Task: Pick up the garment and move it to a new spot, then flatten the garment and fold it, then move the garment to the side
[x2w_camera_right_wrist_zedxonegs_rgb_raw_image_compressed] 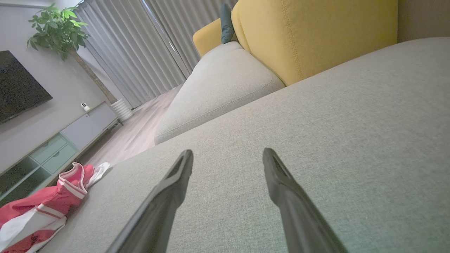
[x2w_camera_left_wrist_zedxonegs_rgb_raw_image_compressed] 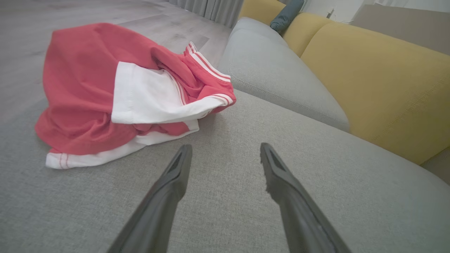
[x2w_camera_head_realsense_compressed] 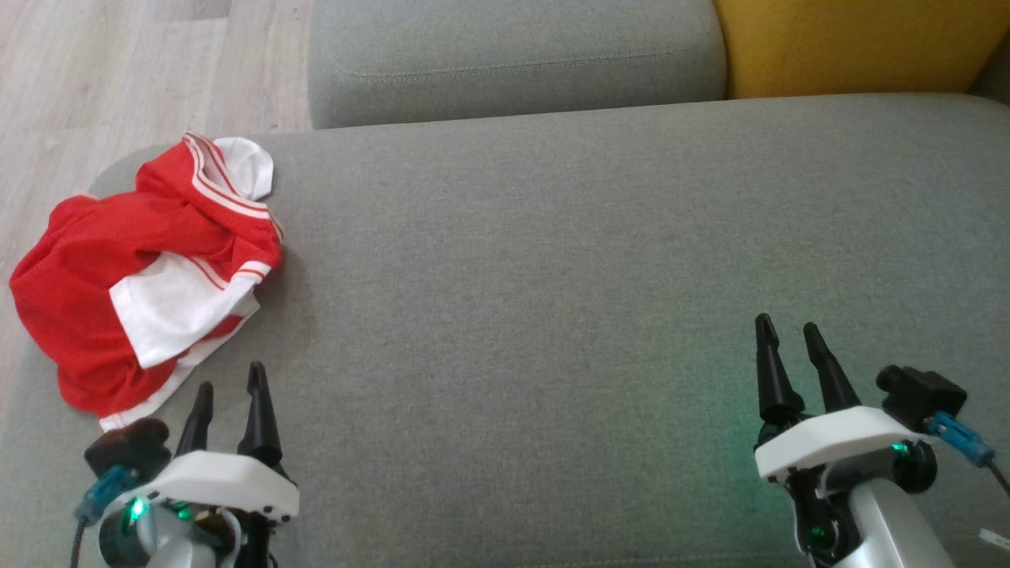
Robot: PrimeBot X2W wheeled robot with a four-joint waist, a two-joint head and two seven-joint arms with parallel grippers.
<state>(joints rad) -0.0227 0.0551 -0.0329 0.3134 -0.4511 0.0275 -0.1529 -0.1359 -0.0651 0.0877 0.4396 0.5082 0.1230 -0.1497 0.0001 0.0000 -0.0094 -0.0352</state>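
While it lies bunched in a heap, the red and white garment (x2w_camera_head_realsense_compressed: pixel 142 276) sits on the left end of the gray seat (x2w_camera_head_realsense_compressed: pixel 536 276). The left gripper (x2w_camera_head_realsense_compressed: pixel 230 377) is just beside it, jaws wide apart, holding nothing. The right gripper (x2w_camera_head_realsense_compressed: pixel 786 323) is over the seat's right end, also wide apart and empty.
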